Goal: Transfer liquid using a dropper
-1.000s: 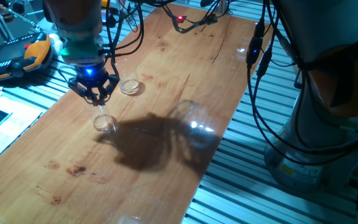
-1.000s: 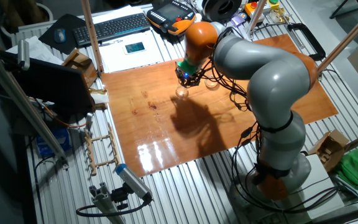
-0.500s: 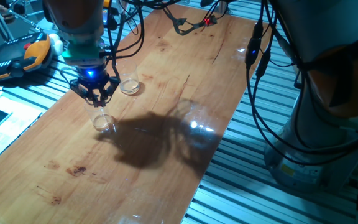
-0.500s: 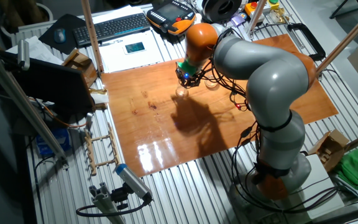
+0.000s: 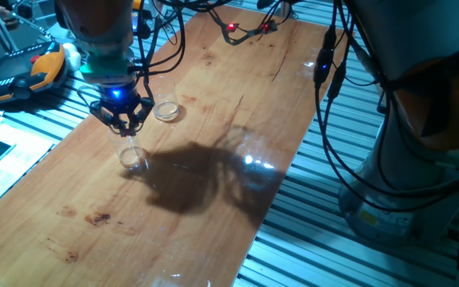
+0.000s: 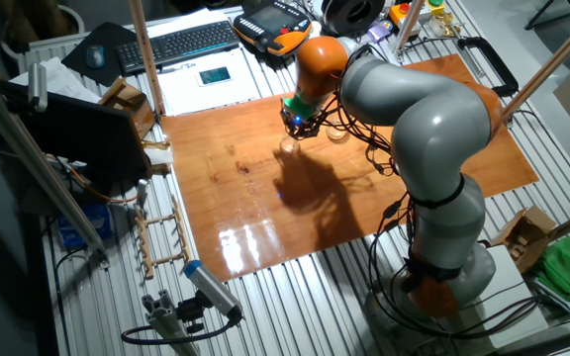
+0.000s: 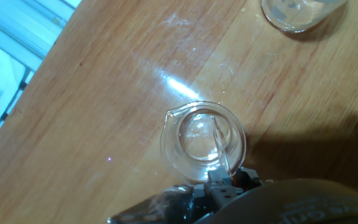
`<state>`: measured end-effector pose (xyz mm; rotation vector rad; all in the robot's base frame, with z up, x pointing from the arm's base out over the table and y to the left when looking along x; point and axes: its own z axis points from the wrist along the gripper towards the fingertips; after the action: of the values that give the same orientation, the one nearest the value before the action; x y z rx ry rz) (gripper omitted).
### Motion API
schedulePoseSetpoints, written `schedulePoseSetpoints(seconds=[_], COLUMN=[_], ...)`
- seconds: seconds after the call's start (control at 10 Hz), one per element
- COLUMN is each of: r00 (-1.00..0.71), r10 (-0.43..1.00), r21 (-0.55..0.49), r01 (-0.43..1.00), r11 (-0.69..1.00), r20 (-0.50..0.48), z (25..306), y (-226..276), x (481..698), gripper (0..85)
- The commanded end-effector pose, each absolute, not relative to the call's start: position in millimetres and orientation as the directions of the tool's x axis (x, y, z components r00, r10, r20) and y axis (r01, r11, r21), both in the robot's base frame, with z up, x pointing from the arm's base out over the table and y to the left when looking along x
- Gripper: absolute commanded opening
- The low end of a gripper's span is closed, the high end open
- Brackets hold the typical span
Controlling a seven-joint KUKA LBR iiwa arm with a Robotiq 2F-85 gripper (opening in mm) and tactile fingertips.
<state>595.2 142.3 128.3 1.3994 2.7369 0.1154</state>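
Note:
My gripper (image 5: 122,121) hangs straight above a small clear glass beaker (image 5: 132,155) on the wooden table. It is shut on the dropper, a thin clear tube (image 7: 219,146) that reaches down from between the fingers into the beaker (image 7: 202,140). The dropper's bulb is hidden inside the gripper (image 7: 229,186). A second clear glass beaker (image 5: 166,110) stands a little beyond the first, and also shows in the hand view (image 7: 297,12). Any liquid in either glass is too faint to tell. The other fixed view shows the gripper (image 6: 298,124) over the beaker (image 6: 288,146).
The wooden table top (image 5: 213,223) has a metal slatted frame (image 5: 293,239) around it. Black cables (image 5: 329,72) hang along the right edge. An orange pendant (image 5: 30,72) lies off the table at the left. The arm's grey base (image 6: 443,277) stands at the table's side.

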Motion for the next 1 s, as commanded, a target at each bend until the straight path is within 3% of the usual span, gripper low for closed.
schedulePoseSetpoints(seconds=[0.0,0.9], r00=[-0.584,-0.577], r10=[0.812,0.817], r21=[0.096,0.091], r01=[0.807,0.812], r11=[0.583,0.576], r20=[-0.024,-0.025], z=[127.7,121.0], y=[142.1,140.4], x=[595.2,592.5], gripper=[17.3,19.3])
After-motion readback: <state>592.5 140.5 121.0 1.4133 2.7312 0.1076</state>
